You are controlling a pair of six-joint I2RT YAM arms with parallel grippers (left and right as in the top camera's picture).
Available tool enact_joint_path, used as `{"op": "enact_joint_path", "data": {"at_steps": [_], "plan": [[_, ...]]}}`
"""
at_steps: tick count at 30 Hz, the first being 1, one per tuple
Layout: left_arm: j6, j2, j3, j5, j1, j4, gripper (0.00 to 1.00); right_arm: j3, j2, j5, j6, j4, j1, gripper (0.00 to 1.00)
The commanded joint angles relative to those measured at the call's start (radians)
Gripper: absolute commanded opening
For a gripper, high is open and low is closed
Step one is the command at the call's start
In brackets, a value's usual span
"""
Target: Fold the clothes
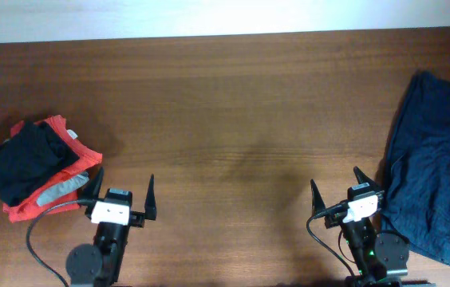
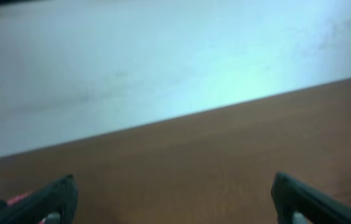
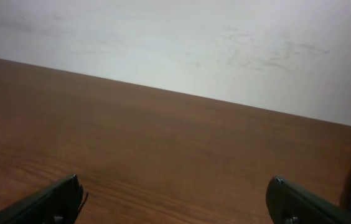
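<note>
1. We open from overhead on a brown wooden table [image 1: 225, 104], with a pale wall [image 1: 225, 16] running along its far edge.
2. Over at the left end we spot a heap. A blackish dark shirt [image 1: 21, 163] is bunched on top of a red tee [image 1: 64, 137], and red cloth peeks out at the heap's far and near sides. A grey patch shows on its right.
3. Across at the right end we have the navy garment [image 1: 436, 171]. It lies spread fairly flat, running from far to near, and the frame cuts off its right side.
4. The two piles lie well apart, one at each end of the table.
5. Now the left gripper [image 1: 127, 175]: we find it at the near edge, just right of the heap, with its fingers spread wide and nothing between them. Its outer finger sits right by the grey patch, but we cannot tell whether it touches.
6. The left wrist view is blurred but agrees. The dark fingers [image 2: 51, 202] sit in the bottom corners with bare wood between them. A sliver of pinkish-red cloth shows at the lower left.
7. The right gripper [image 1: 335, 177] is also at the near edge, just left of the navy garment, with its fingers parted and gripping nothing.
8. From the right wrist we see two dark fingertips [image 3: 48, 199] far apart, with wood grain and wall beyond. A strip of navy cloth shows at the right edge.
9. A black cable [image 1: 33, 235] loops out from the left arm.
</note>
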Motion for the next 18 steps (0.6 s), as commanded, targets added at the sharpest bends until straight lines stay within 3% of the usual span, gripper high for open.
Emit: {"op": "enact_joint_path", "data": {"at_steps": [1,8,14,18], "plan": [[-0.002,-0.053,-0.083,-0.022,-0.005,0.108,0.99,-0.005,-0.008,-0.005,-0.006,-0.005,0.009,0.99],[-0.002,-0.163,-0.087,-0.09,-0.002,-0.027,0.99,-0.005,-0.008,-0.005,-0.006,-0.005,0.009,0.99],[-0.002,-0.159,-0.087,-0.089,-0.001,-0.181,0.99,-0.005,-0.008,-0.005,-0.006,-0.005,0.009,0.99],[-0.002,-0.158,-0.087,-0.096,-0.001,-0.2,0.99,-0.005,-0.008,-0.005,-0.006,-0.005,0.009,0.99]]}}
